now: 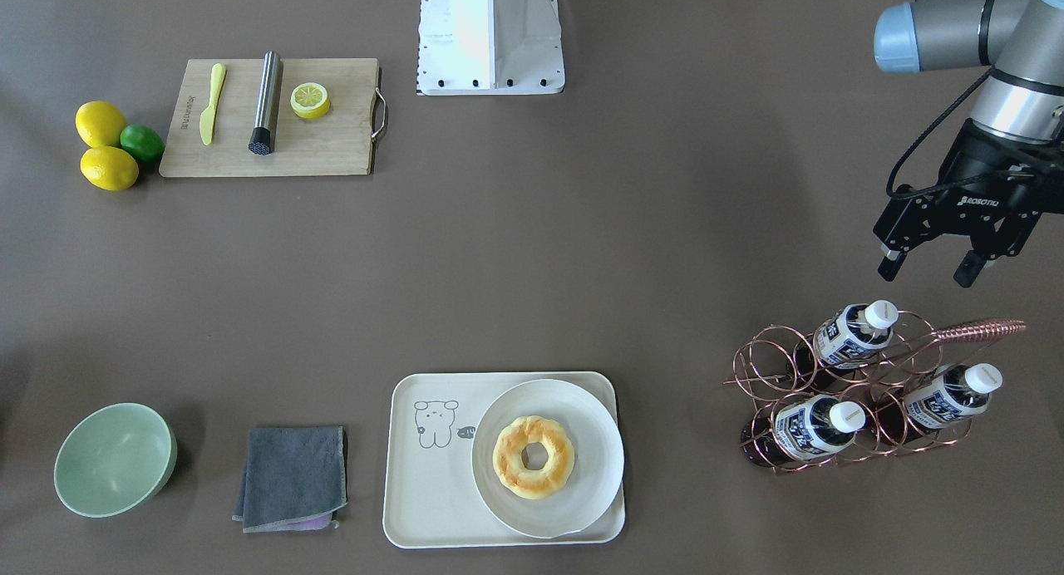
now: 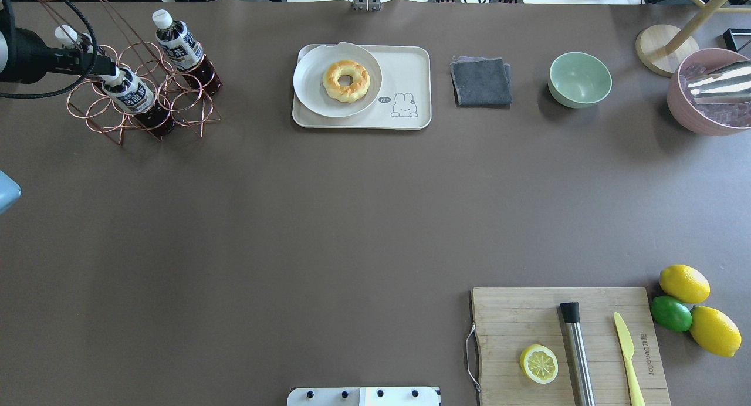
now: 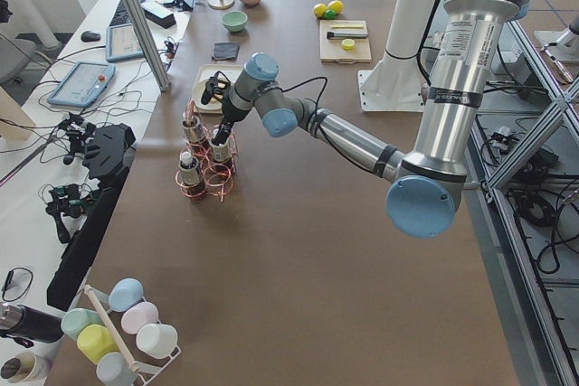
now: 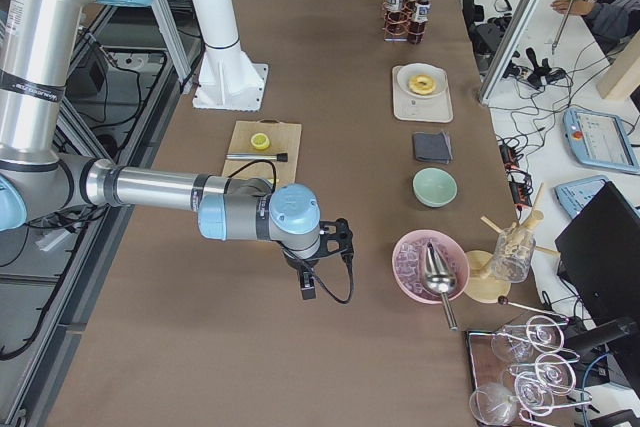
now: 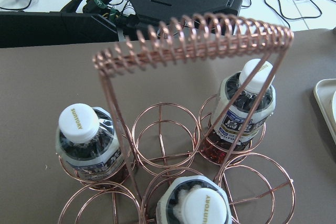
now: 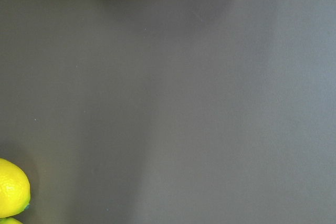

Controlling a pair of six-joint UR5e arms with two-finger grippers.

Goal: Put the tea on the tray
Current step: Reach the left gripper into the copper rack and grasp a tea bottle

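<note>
Three tea bottles stand in a copper wire rack (image 1: pixel 831 392): one tea (image 1: pixel 852 332) on the robot's side and two alike (image 1: pixel 952 395) (image 1: pixel 810 425) beyond it. The left wrist view looks down on their white caps (image 5: pixel 79 121) and the rack's coiled handle (image 5: pixel 194 45). My left gripper (image 1: pixel 931 266) is open and empty, hanging above the table just on the robot's side of the rack. The cream tray (image 1: pixel 432 492) with a line-drawn cartoon holds a white plate (image 1: pixel 582 409) with a doughnut. My right gripper (image 4: pixel 310 282) shows only in the exterior right view; it is open.
A grey cloth (image 1: pixel 291 475) and a green bowl (image 1: pixel 112 459) lie beside the tray. A wooden cutting board (image 1: pixel 332 151) carries a lemon half, a steel rod and a yellow knife, with lemons and a lime (image 1: pixel 141 141) beside it. A pink bowl (image 2: pixel 704 95) stands at the far right.
</note>
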